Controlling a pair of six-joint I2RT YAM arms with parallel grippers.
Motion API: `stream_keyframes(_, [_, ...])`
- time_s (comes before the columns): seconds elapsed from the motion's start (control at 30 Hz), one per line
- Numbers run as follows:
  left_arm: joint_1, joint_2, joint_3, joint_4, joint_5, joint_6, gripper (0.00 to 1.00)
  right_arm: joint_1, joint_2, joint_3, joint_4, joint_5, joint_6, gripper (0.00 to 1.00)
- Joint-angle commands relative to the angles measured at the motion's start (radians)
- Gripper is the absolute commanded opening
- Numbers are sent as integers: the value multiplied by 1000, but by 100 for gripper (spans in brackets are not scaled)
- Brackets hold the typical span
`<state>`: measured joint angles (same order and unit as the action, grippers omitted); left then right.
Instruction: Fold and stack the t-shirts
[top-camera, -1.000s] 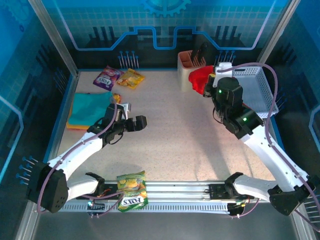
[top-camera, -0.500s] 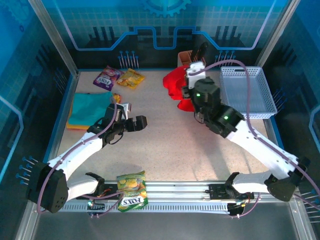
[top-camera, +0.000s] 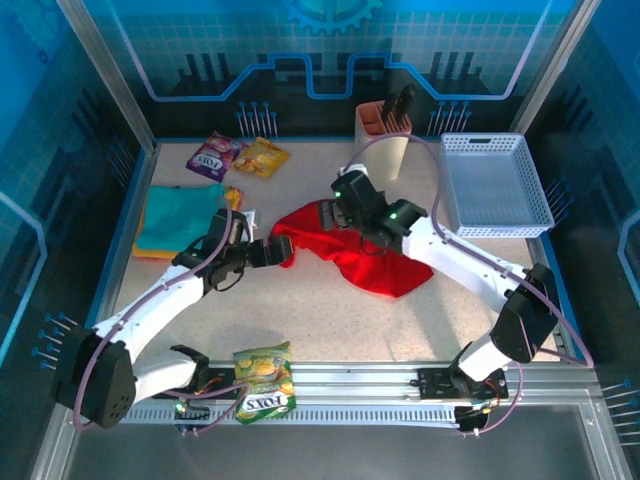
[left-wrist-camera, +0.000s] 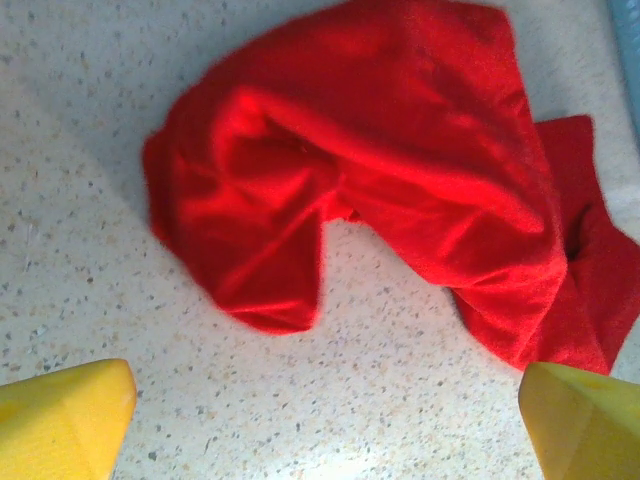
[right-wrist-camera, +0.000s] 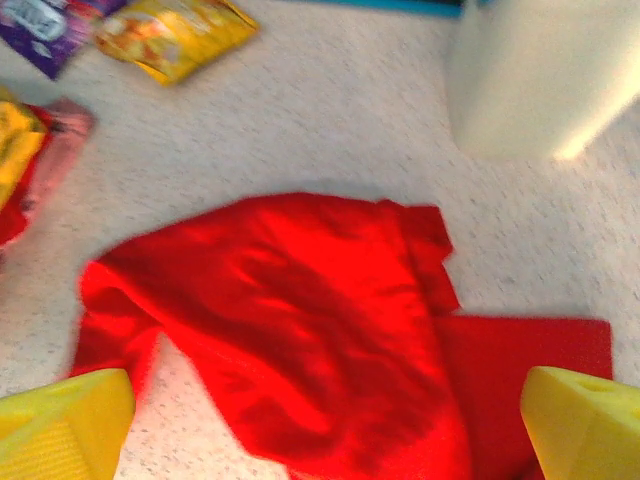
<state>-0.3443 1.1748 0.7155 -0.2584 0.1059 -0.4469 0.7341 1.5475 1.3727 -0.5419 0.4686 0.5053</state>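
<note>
looks like the fold on the red t-shirt (top-camera: 352, 258) hasn't started; it's a crumpled heap mid-table, right of the folded teal t-shirt (top-camera: 178, 215); left gripper (top-camera: 268, 252) and right gripper (top-camera: 335, 210) both hang open, empty; next I'd grab corners and spread it flat

The word "FOX'S" stands in white letters on the purple snack packet (top-camera: 209, 157) at the far left of the worktop (top-camera: 300, 310). The same brand name stands, upside down, on the green and yellow snack packet (top-camera: 264, 381) at the near edge. Smaller print on both is too tiny to read.
</note>
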Motion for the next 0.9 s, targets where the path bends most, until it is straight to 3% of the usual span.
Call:
stream_keyframes(0.0, [4,50,-10,-19,40,-20,99,-97,-60,-67,-87,-98,111,100])
stream_keyframes(0.17, [-8,95,-10,19,53,-43,99,-273,-249,-355,9,-156,195,98])
stream_keyframes(0.27, [-12,128,-10,27,65,-55,99,-377,-297,-437,25,-197,211,97])
stream_keyframes(0.37, [-12,172,-12,17,65,-75,99,-419,-288,-470,11,-216,202,95])
stream_keyframes(0.6, [-11,207,-24,26,12,-107,99,-422,-242,-574,15,-294,251,83])
stream_keyframes(0.77, [-7,198,5,-3,-27,-82,99,-277,-294,-674,99,-285,219,77])
stream_keyframes(0.87, [4,201,27,-13,-24,-70,99,-241,-258,-694,159,-355,188,74])
